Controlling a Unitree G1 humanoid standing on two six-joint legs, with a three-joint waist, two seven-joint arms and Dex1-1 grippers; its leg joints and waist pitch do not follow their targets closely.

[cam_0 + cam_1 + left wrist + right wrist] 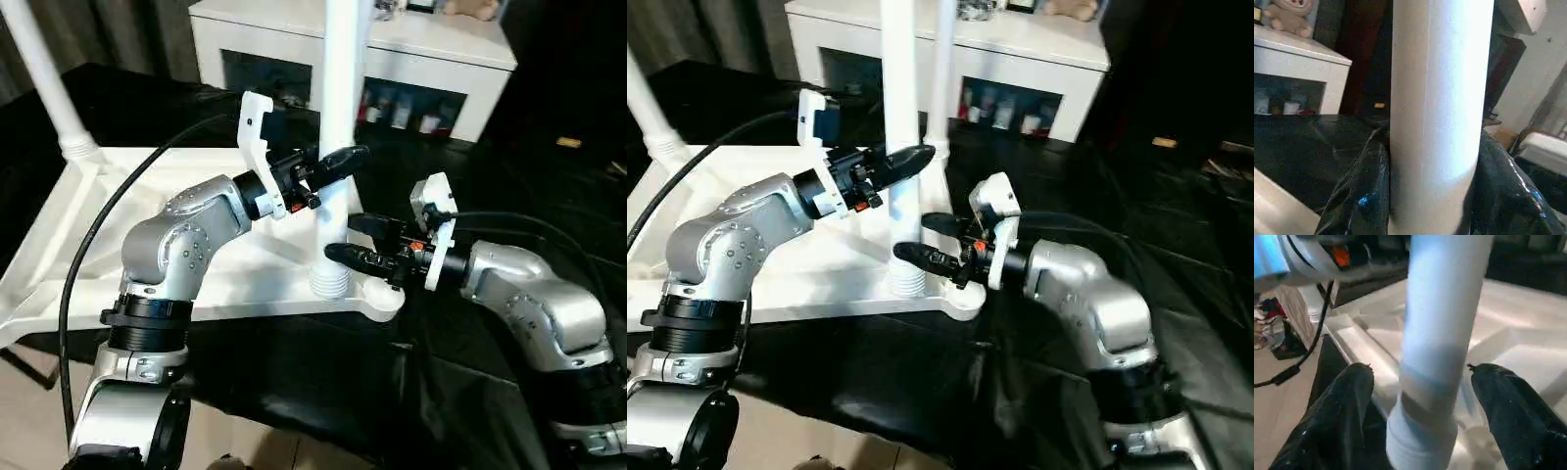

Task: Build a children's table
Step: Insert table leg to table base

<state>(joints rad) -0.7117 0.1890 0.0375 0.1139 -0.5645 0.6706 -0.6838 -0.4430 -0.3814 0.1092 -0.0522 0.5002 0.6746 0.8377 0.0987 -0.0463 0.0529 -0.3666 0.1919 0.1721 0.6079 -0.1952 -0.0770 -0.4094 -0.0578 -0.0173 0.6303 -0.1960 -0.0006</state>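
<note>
Left wrist view: item one, the left gripper (338, 162), its two black fingers (1359, 196) pressed against either side of the upright white leg (338, 117), so it clamps the leg partway up its length. Item two, the right gripper (358, 240), lower on the same leg near its threaded foot; in the right wrist view its fingers (1334, 416) stand apart on both sides of the leg with a gap showing, so this gripper is spread wide and holds nothing. Item three, the leg itself, standing upright with its ribbed end (330, 284) seated at the near corner socket of the table top (147, 196), which lies underside up on the dark cloth (470, 392). Item four, a second leg (44, 73) already standing at the far left corner of the same top. Item five, a white cabinet (431, 59) behind the leg, well apart from the work. Risk, by judgement: only one gripper secures the leg, and high up, so a sideways push there could tilt it out of true and cross or jam the thread in the socket; how deep the thread sits cannot be told. Should the left grip loosen as well, the leg may topple. A hard twist could also drag the light top across the cloth.
</note>
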